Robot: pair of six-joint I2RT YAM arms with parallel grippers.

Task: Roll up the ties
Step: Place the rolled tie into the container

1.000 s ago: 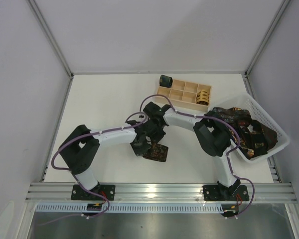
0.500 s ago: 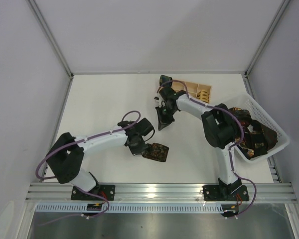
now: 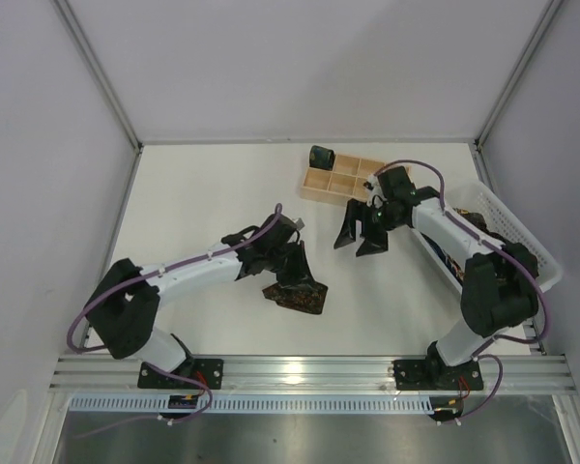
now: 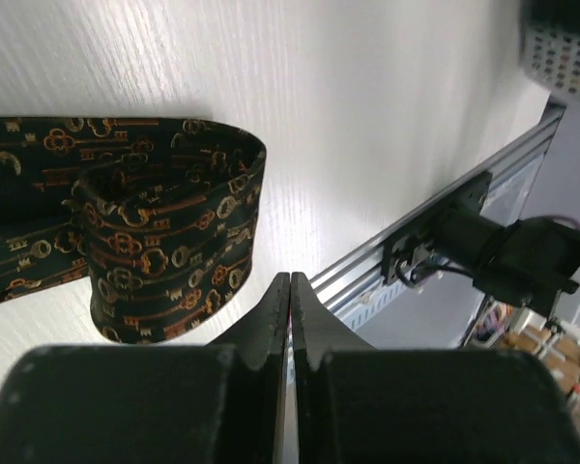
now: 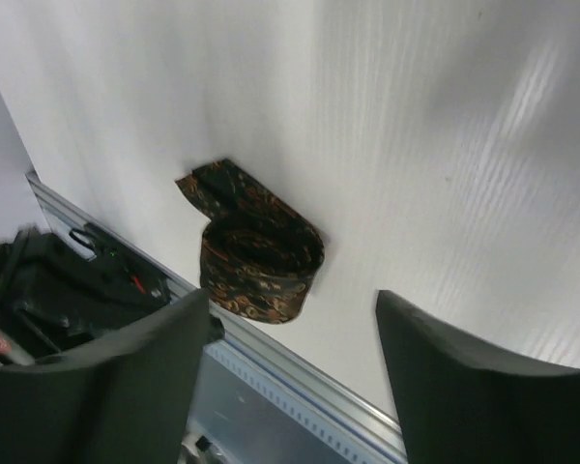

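A dark tie with a gold key pattern [image 3: 300, 296] lies loosely coiled on the white table, its tail flat beside the coil [image 4: 164, 246]. My left gripper [image 3: 296, 267] hovers just behind it, shut with nothing between its fingers [image 4: 290, 282]. My right gripper [image 3: 360, 233] hangs open and empty in front of the wooden tray; in the right wrist view it [image 5: 290, 300] looks down at the same coiled tie [image 5: 261, 256]. A rolled dark green tie [image 3: 321, 155] stands at the tray's far left corner.
The pale wooden compartment tray [image 3: 340, 180] sits at the back centre, its right end hidden by my right arm. A white mesh basket [image 3: 544, 261] stands at the right edge, largely behind that arm. An aluminium rail [image 3: 309, 367] bounds the near table edge.
The right arm has swung right, away from the tray's left end, and its gripper now stands open. The left gripper has shifted right, up to the coiled tie.
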